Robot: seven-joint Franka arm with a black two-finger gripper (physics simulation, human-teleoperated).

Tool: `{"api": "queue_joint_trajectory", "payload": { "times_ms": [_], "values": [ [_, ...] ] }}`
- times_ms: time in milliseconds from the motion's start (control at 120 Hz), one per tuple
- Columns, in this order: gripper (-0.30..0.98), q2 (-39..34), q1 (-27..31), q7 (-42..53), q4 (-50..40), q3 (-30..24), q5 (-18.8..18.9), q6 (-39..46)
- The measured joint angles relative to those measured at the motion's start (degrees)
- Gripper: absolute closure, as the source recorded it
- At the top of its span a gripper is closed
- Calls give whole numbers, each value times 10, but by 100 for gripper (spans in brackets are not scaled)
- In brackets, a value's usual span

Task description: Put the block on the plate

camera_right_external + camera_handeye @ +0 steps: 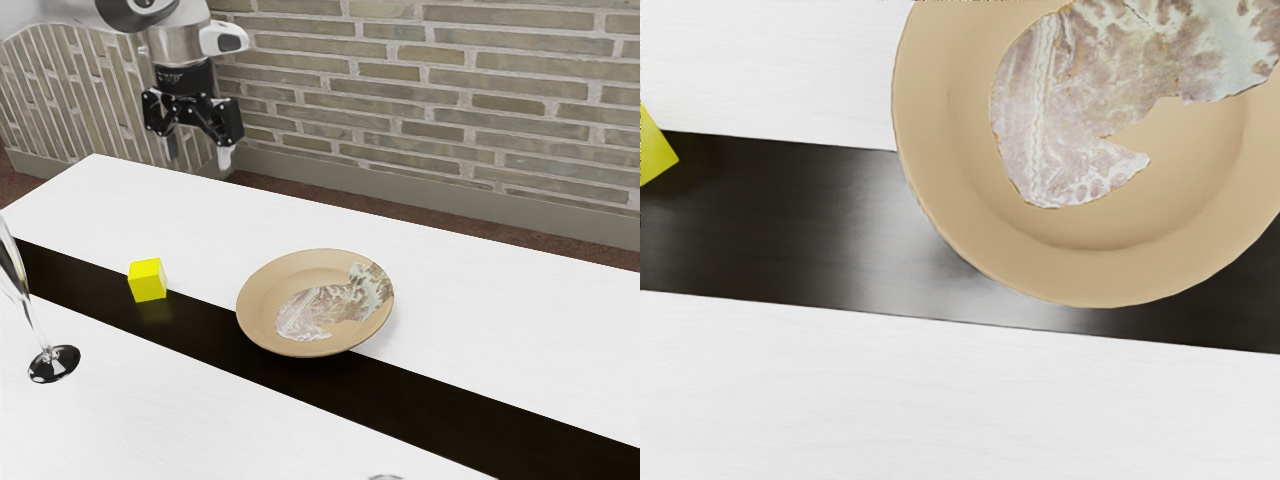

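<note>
High above the far part of the table, my gripper [197,158] hangs open in the exterior view, its two fingertips apart and nothing between them. The yellow block [147,280] rests on the dark stripe, below the gripper and left of the plate in the exterior view. A tan plate [262,318] with a marbled patch lies partly on the stripe, partly on the white surface. The wrist view shows the plate [930,170] large, and a corner of the yellow block [654,155] cut by the picture's edge.
A glass [54,363] with a dark round foot stands at the exterior view's left, nearer the camera than the block. The white table [480,290] has a dark stripe [430,400] along it. Behind rises a brick wall [430,100].
</note>
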Motion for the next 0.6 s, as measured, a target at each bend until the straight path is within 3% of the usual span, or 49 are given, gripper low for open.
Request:
{"api": "queue_joint_trajectory", "payload": {
  "times_ms": [350,467,600],
  "values": [
    [0,35,-3,-37,31,22,24,-16],
    [0,114,-2,-53,101,94,-15,-32],
    [0,201,-4,-46,158,214,-70,-43]
  ]
}}
